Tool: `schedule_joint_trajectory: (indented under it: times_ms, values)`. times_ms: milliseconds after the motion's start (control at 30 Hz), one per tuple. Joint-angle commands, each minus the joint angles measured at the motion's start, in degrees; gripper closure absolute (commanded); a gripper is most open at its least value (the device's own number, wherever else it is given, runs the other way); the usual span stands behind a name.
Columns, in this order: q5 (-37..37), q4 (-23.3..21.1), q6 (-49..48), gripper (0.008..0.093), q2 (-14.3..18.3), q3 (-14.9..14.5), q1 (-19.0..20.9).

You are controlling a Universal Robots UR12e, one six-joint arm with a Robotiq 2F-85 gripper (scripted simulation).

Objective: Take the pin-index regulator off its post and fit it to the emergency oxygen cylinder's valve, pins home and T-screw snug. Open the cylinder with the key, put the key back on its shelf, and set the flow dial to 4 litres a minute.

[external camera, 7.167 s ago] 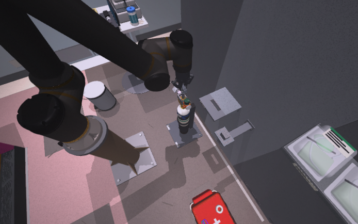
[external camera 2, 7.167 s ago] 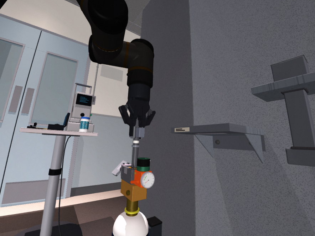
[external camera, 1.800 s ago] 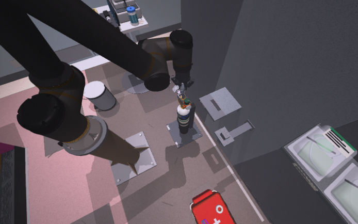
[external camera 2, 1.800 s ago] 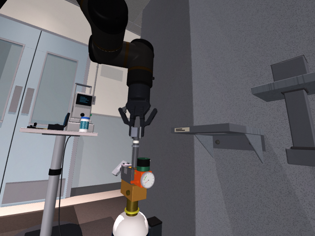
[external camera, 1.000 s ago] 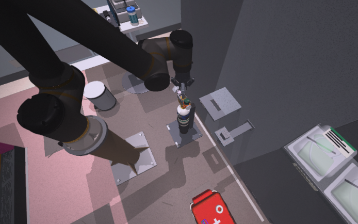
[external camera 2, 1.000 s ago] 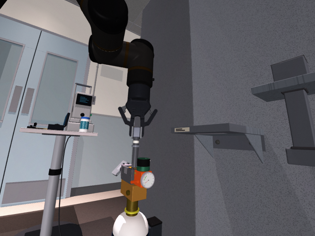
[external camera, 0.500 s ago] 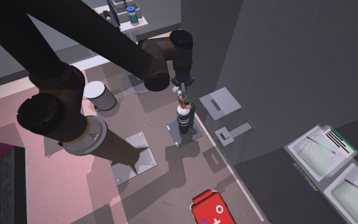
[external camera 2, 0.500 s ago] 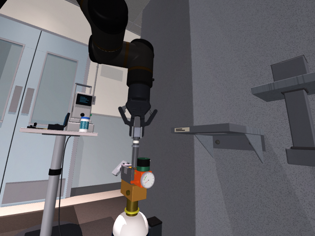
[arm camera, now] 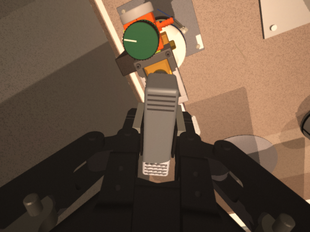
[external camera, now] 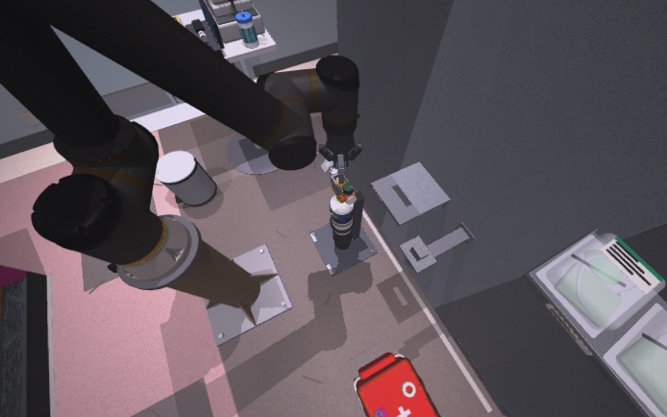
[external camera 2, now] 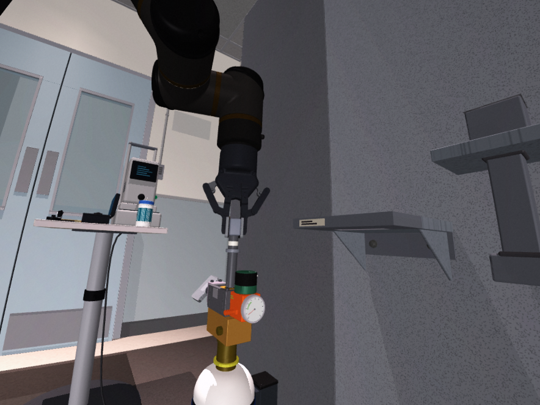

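Beside the grey wall the white oxygen cylinder point(external camera 2: 224, 384) stands upright in its floor bracket, with a brass valve block point(external camera 2: 229, 328) on top. The orange pin-index regulator point(external camera 2: 238, 306) sits on the valve, its white gauge point(external camera 2: 253, 308) facing the second side camera and its green flow dial point(arm camera: 141, 39) on top. The grey cylinder key point(arm camera: 161, 118) is held by its flat handle in my closed gripper point(external camera 2: 235, 225), standing upright with its lower end down on the valve top beside the dial. The T-screw handle point(external camera 2: 206, 288) sticks out on the regulator's far side.
A white bin point(external camera: 186, 178) stands on the floor left of the cylinder, and a red bag point(external camera: 393, 388) lies nearer. On the wall are the key shelf point(external camera 2: 374, 222) and the empty regulator post point(external camera 2: 500, 161). A trolley with a monitor point(external camera 2: 139, 184) stands behind.
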Motion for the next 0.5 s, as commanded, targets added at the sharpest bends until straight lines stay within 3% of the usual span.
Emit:
schedule_joint_trajectory:
  times_ms: [0, 467]
  values:
    - [-0.02, -0.06, -0.05, 0.0934, -0.02, -0.06, 0.0]
    - [-0.02, -0.06, 0.88, 0.0934, -0.02, -0.06, 0.0]
